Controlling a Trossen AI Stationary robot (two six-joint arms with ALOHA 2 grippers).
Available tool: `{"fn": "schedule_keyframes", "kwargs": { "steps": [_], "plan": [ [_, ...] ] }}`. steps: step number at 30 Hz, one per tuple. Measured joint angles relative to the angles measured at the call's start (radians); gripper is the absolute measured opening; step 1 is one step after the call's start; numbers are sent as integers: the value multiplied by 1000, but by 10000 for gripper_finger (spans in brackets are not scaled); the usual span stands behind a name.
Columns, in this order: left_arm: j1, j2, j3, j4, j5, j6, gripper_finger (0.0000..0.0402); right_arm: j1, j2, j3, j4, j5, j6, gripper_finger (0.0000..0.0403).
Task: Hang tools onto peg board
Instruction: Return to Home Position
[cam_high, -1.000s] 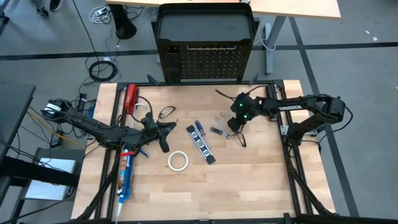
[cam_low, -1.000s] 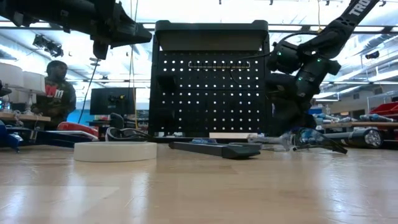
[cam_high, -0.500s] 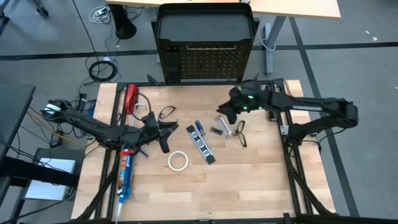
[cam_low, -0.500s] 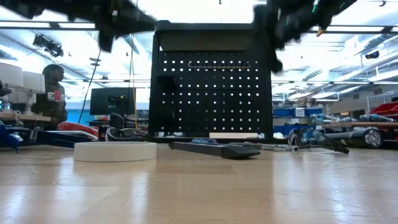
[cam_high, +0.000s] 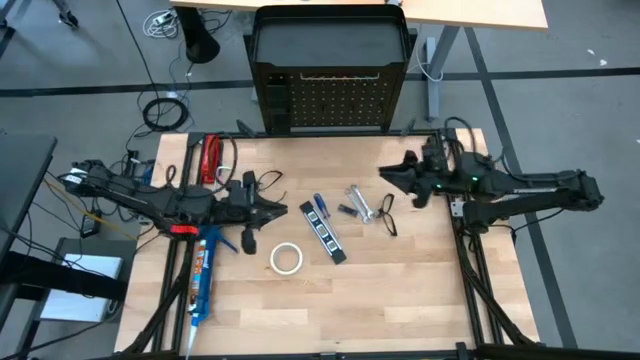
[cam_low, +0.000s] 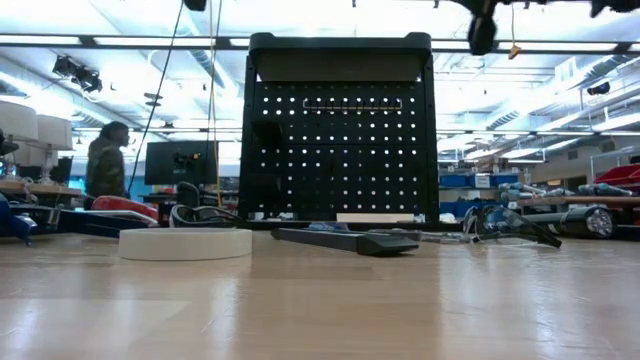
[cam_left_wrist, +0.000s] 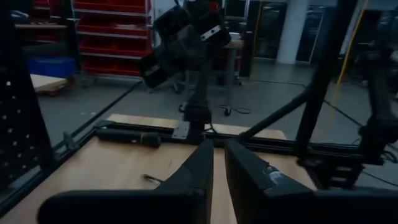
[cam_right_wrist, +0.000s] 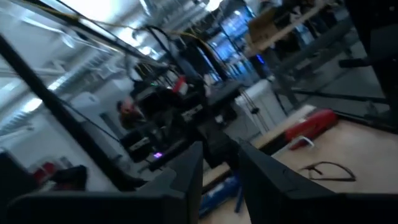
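Note:
The peg board (cam_high: 335, 100) stands upright at the table's far edge. On the tabletop lie a white tape roll (cam_high: 286, 258), a black-and-white spirit level (cam_high: 326, 237), a blue-handled screwdriver (cam_high: 318, 206), two silver wrenches (cam_high: 358, 202) and two safety glasses (cam_high: 388, 214) (cam_high: 266, 181). My left gripper (cam_high: 278, 210) hovers level above the table's left half, next to the left glasses, open by a narrow gap (cam_left_wrist: 219, 146) and empty. My right gripper (cam_high: 386, 172) hovers level above the right half, beyond the wrenches, open a little (cam_right_wrist: 221, 155) and empty.
A long blue caulking gun (cam_high: 200, 285) lies along the table's left edge and a red-handled tool (cam_high: 210, 158) at its far left corner. The nearest part of the table right of the gun is bare wood (cam_high: 380, 300). A person (cam_low: 105, 165) stands in the room behind.
Both grippers have risen, out of the low view's middle. My right gripper has lifted from just above the right glasses and wrenches, tipped from pointing down to level, and drawn back toward the table's right edge. The tools lie as before.

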Motion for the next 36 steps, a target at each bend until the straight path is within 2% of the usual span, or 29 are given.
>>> {"fn": "schedule_keyframes", "kwargs": {
  "steps": [7,10,13,16,18,22,36],
  "plan": [
    [-9,-74,-1,-14,11,-1,37,35,-184,-119,42,-1,55,76],
    [-17,-101,-2,-76,13,-33,37,35,-248,-141,52,-22,102,64],
    [-25,-145,-2,-159,15,-95,37,35,-297,-158,47,-64,146,50],
    [-34,-183,-6,-226,14,-109,37,35,-339,-166,0,-183,160,40],
    [-43,-212,-9,-257,32,-116,37,35,-349,-168,-27,-265,133,37],
    [-47,-237,-9,-255,55,-141,37,35,-348,-169,-34,-330,83,37],
    [-47,-221,-9,-205,54,-159,37,35,-348,-169,-29,-335,79,36]
  ]
}}
